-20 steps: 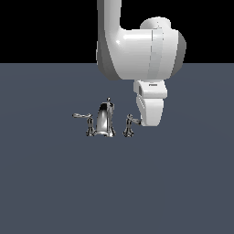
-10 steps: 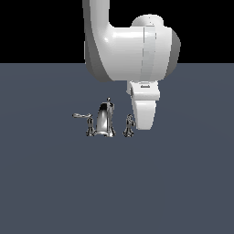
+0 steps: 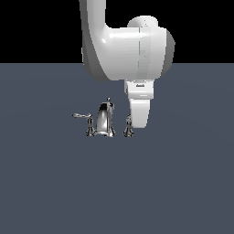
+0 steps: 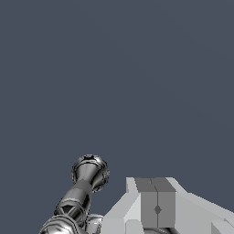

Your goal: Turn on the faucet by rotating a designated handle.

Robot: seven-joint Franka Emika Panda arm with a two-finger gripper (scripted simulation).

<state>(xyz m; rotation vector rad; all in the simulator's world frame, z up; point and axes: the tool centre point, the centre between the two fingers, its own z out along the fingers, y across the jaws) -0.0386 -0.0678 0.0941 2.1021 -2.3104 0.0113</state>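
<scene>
Since the earlier frames, the white arm (image 3: pixel 128 50) is swinging further toward the exterior view's left, and the hand (image 3: pixel 138 122) is now hanging right beside the handle (image 3: pixel 128 128), partly covering it where a gap showed before. Whether the two are touching cannot be told from the exterior view.

The faucet (image 3: pixel 104 119) is sitting on the flat grey surface (image 3: pixel 55 183), well away from its edges, roughly in the middle of what shows. Its tapered chrome spout is standing upright with a tiny knob on top. The left-hand lever (image 3: pixel 82 116) is reaching out toward the exterior view's left, thin and flat, clear of the arm. Of the handle on the exterior view's right, only the short flared base and most of its stem are showing; its flat arm is hidden behind the hand.

In the wrist view, the two pale fingers (image 4: pixel 157 205) are pressing together with only a thin seam between them, so the hand is closed, with nothing visibly held. Just beside them, a chrome part of the faucet (image 4: pixel 82 194) is rising with a rounded knob at its end.
</scene>
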